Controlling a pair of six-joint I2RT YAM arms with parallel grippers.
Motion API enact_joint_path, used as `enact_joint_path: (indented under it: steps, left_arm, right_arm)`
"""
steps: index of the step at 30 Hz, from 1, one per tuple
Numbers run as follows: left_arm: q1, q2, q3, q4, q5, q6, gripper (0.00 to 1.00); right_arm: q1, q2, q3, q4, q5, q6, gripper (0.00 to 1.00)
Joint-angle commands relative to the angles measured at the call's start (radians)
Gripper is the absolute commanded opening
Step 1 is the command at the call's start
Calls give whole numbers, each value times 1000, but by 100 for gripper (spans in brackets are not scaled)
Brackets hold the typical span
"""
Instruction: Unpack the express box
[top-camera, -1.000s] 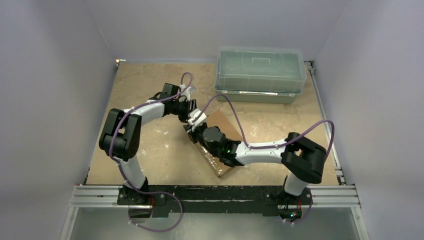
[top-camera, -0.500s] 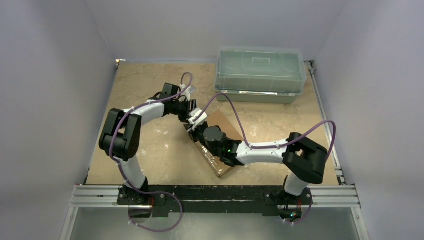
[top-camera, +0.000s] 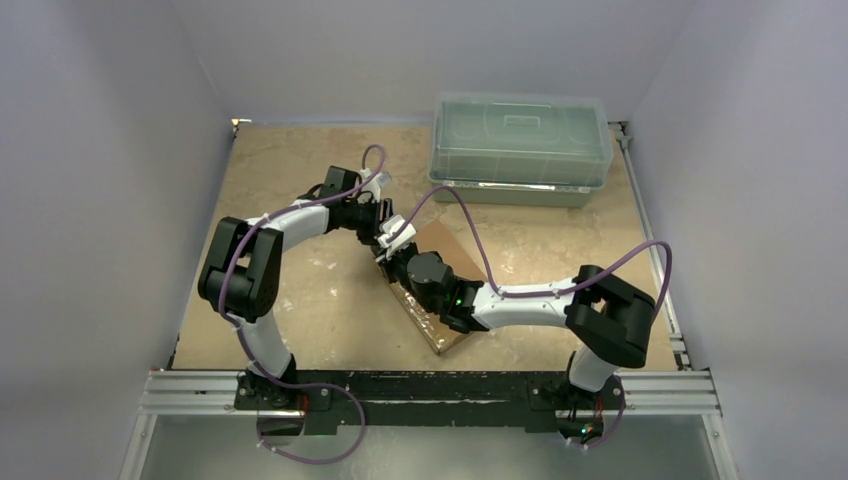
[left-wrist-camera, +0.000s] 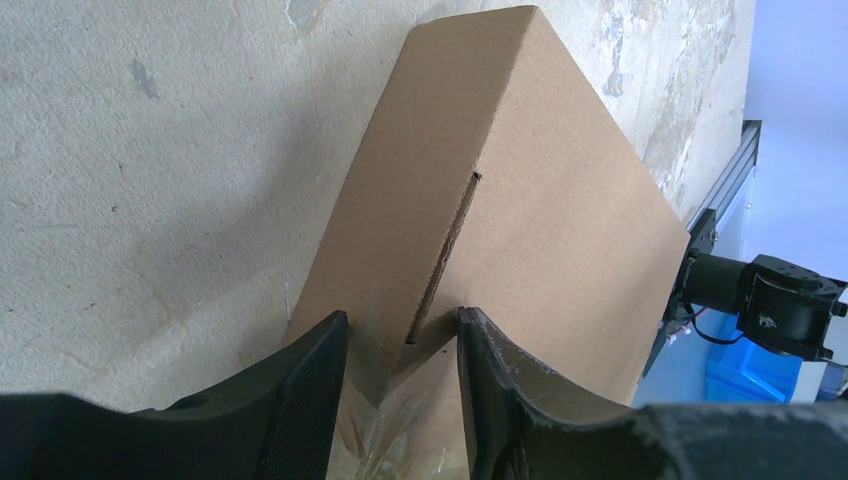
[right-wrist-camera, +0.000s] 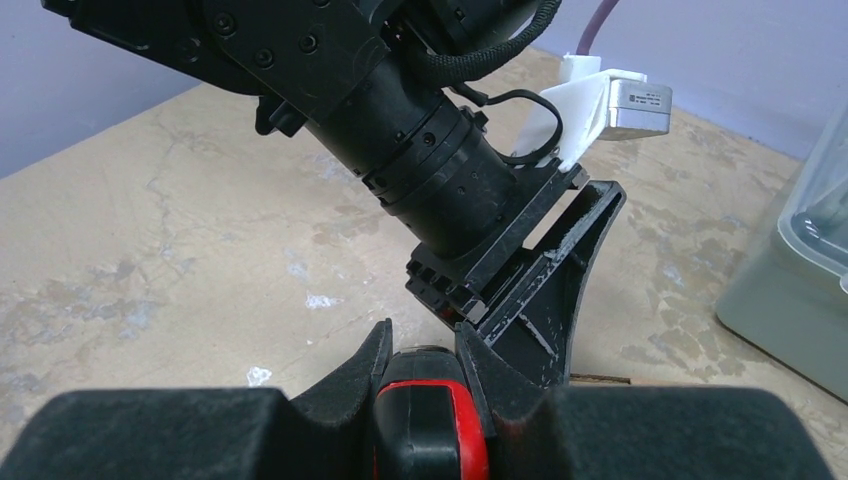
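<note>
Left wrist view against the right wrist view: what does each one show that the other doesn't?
Only the left wrist: the express box top face with its slot, and the aluminium rail. Only the right wrist: a red-and-black tool clamped in the right pincer, and a corner of the plastic bin. Both: the left pincer and the beige table.

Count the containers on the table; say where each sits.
2: the express box, centre of the table; the lidded plastic bin, far right. Others may be hidden.
</note>
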Motion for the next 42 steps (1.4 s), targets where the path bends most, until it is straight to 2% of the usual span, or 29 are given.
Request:
enact_joint_path:
  steps: [1, 27, 32, 42]
  left_arm:
    - [1, 10, -4, 6, -7, 29, 42]
    - [1, 12, -3, 3, -5, 33, 42]
    - [1, 12, -2, 3, -8, 33, 42]
    - [1, 11, 6, 0, -30, 32, 44]
  right_arm:
    - [4, -17, 15, 56, -7, -16, 0]
    - [4, 20, 15, 20, -16, -4, 0]
    - [4, -12, -26, -5, -52, -4, 0]
    - [4, -54, -64, -69, -29, 41, 0]
